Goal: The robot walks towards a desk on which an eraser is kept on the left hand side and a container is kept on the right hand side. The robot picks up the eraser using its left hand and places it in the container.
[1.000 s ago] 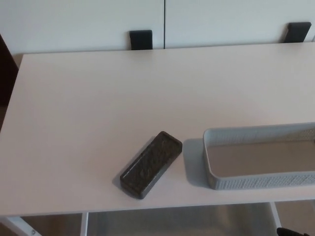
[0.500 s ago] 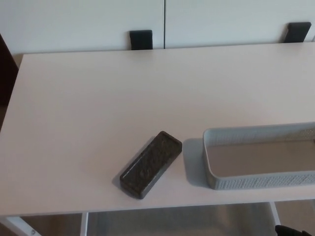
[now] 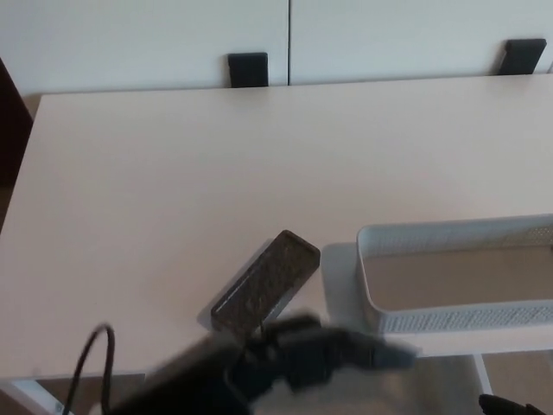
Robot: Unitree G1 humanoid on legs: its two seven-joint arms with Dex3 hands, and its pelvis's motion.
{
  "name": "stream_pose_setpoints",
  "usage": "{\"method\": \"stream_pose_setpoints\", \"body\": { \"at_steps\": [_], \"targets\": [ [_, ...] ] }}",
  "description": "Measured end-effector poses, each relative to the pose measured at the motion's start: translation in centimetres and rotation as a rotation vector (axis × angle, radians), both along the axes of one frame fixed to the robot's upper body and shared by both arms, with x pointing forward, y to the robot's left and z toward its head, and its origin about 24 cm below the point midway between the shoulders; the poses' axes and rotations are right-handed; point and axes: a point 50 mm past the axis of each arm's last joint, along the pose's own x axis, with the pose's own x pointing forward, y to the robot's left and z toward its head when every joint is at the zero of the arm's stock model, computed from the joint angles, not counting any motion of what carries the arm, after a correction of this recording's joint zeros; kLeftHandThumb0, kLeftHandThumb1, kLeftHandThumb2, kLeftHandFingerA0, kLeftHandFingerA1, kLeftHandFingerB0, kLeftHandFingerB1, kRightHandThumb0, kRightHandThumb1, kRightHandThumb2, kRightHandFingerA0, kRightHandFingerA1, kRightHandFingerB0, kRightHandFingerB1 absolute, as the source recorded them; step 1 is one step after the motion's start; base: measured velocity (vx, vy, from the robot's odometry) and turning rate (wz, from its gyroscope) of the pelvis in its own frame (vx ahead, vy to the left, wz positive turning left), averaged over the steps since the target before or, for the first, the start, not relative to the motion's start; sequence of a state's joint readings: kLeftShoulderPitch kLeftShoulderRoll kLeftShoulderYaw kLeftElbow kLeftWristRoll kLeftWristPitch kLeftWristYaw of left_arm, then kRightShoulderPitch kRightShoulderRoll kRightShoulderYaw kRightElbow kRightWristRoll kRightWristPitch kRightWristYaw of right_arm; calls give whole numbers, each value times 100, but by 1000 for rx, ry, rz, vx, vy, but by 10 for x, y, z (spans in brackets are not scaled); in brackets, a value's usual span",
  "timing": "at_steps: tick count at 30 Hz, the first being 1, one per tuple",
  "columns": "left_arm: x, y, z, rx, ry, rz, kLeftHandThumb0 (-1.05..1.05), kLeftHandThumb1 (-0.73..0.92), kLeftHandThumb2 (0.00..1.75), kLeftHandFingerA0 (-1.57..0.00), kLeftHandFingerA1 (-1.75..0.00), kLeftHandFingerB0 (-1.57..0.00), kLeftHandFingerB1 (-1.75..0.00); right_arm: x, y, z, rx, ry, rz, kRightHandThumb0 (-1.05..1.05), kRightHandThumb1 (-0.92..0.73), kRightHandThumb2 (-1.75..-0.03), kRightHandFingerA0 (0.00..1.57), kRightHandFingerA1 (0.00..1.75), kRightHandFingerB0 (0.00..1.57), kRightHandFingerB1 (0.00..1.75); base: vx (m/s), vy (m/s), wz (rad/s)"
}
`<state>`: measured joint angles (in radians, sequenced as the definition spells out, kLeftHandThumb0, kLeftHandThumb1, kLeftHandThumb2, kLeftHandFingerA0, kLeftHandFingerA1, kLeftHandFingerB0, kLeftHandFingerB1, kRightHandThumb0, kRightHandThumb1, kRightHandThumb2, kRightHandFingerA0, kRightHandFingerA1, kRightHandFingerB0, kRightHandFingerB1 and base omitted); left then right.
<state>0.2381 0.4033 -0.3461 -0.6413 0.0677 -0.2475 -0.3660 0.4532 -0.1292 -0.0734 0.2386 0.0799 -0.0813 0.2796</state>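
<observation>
**Ana:** Looking down at the desk [image 3: 173,190] from the head camera, and the left hand [image 3: 324,350] is in shot at the bottom edge, a black blurred shape reaching in from the lower left, with a dark cable [image 3: 91,354] looping beside the arm.

**Ben:** Can you read the fingers?

**Ana:** Honestly, no. It is smeared by motion (one streak points right toward the tray wall), so whether it is spread or closed I cannot tell. It covers the near end of the eraser [image 3: 272,277], but contact is not something the frame settles.

**Ben:** And the eraser itself?

**Ana:** Lying flat on the desk near the front edge, a dark speckled block set on a diagonal, far end up and to the right. That far end sits just beside the container [image 3: 449,232], close to its left wall but apart from it.

**Ben:** Container?

**Ana:** Pale, perforated walls, rectangular, at the desk's right front, running off the right side of the picture. Nothing shows inside it.

**Ben:** Right hand?

**Ana:** Only a small dark sliver [image 3: 505,405] at the bottom right corner, below the desk edge, too little to call open or closed. Behind the desk, two black brackets [image 3: 248,69] stand against the white wall panels
</observation>
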Motion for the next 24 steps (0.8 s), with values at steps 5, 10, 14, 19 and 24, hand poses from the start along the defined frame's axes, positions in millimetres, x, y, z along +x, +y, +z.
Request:
{"method": "stream_pose_setpoints", "body": {
  "at_steps": [5, 10, 14, 19, 24],
  "targets": [
    [21, -1, 5, 47, -84, 67, -54, 56, 57, -4, -27, -11, -26, 0, 2, -1, 4, 2, 7, -30, -65, -61, 60, 49, 30, 38, 0, 0, 0],
    [42, -1, 4, 104, -132, 144, -47, 48, 56, -1, -23, -11, -25, 0, 4, -1, 6, 4, 16, -29, -64, -60, 60, 49, 32, 38, 0, 0, 0],
    [57, -1, 0, 151, -150, 203, -51, 33, 68, 0, -10, -6, -25, 1, 5, -1, 7, 3, 20, -30, -65, -60, 59, 48, 32, 37, 0, 0, 0],
    [72, -2, -8, 205, -148, 277, -54, 34, 66, 0, 0, -7, -14, 3, 6, -1, 8, -3, 24, -31, -65, -61, 60, 49, 30, 38, 0, 0, 0],
    [83, -2, -25, 280, -116, 347, -54, 35, 67, 0, 0, -6, -15, 4, 7, -1, 8, -4, 30, -30, -65, -60, 62, 50, 31, 38, 0, 0, 0]
  ]
}}
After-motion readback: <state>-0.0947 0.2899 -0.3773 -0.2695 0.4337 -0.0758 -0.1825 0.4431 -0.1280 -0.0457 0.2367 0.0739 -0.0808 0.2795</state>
